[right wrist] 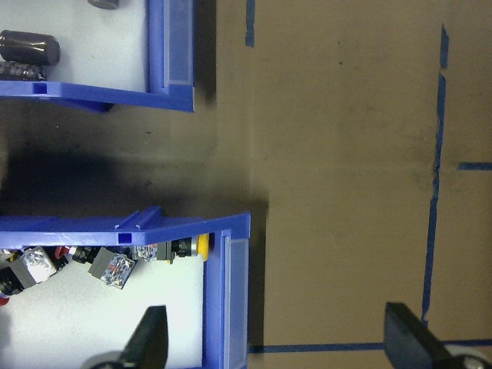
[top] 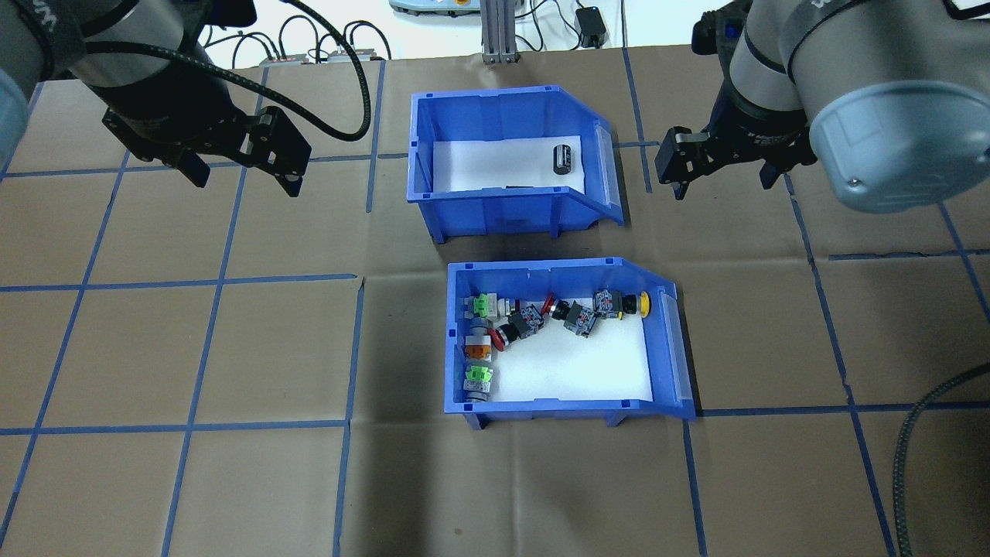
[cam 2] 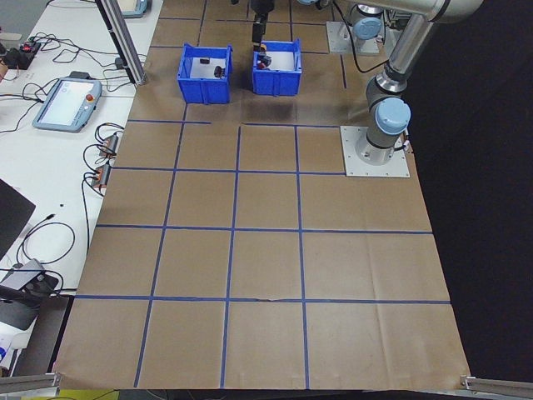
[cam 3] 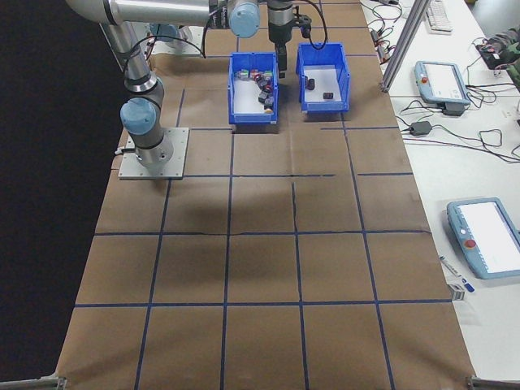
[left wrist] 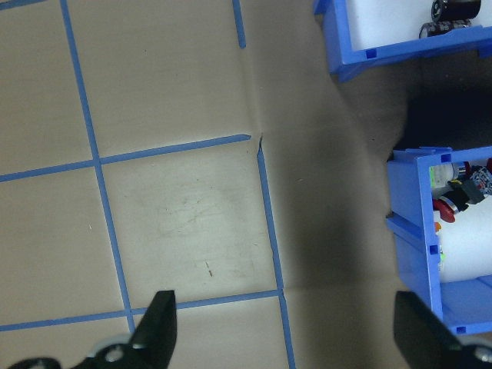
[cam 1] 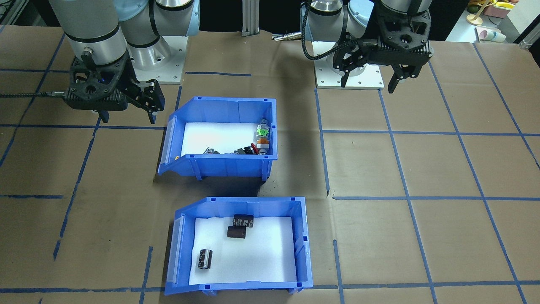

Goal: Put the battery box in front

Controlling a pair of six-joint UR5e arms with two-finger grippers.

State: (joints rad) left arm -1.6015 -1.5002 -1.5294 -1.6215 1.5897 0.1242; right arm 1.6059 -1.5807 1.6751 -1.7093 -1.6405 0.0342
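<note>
In the overhead view the near wall of the battery box [top: 503, 209] hides most of its floor: one dark cylinder [top: 562, 158] shows whole, a second is only a dark sliver at the wall's foot, and a third cannot be found there. The front-facing view shows all three cylinders [cam 1: 241, 226] on the white foam liner, two touching at about 12 o'clock on the liner and one alone at about 8 o'clock.

The box is moulded blue plastic, glossy, with ribbed sides and a sloped open front carrying a pale translucent strip. The switch bin [top: 561, 344] is the same shape, and holds red, green, orange and yellow push-button switches [top: 572, 313] bunched along its back wall and one side.

Seen from overhead, the battery box lies at 12 o'clock of the switch bin, on the side farther from the robot, with a narrow shadowed gap between them.

The table [top: 193, 348] is covered in matte brown paper with a grid of blue tape.

The left gripper [top: 240, 166] hangs above bare paper at 9 o'clock of the battery box, jaws spread, holding nothing. The right gripper [top: 723, 174] hangs at 3 o'clock of it, jaws likewise spread. Both arms are cut off by the frame edges.
</note>
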